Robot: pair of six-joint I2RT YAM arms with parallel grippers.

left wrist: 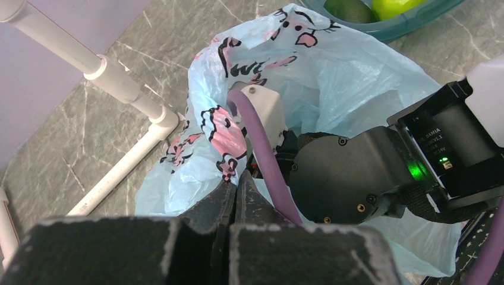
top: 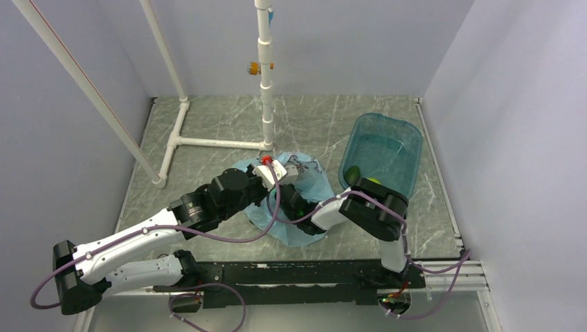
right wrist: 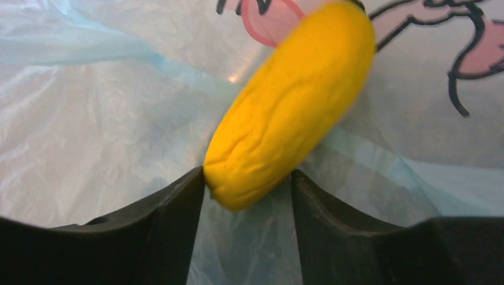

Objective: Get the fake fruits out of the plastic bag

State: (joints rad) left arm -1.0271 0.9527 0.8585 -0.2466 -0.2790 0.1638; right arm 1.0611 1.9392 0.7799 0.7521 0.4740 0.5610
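Note:
The light blue plastic bag (top: 294, 225) with its dark and pink print lies mid-table. My left gripper (top: 278, 170) is shut on the bag's upper edge, and the left wrist view shows the pinch (left wrist: 238, 181) on the film (left wrist: 333, 71). My right gripper (top: 296, 205) reaches inside the bag. In the right wrist view its fingertips (right wrist: 248, 178) touch both sides of the near end of the yellow-orange elongated fruit (right wrist: 291, 107). The dark green oval fruit (top: 353, 173) and the bright green apple (top: 374, 182) lie in the teal tub (top: 405, 138).
The tub stands tilted right of the bag, and its rim shows in the left wrist view (left wrist: 410, 27). A white pipe frame (top: 208, 142) stands at the back left, with an upright pipe (top: 266, 83) just behind the bag. Grey walls close in the left, back and right.

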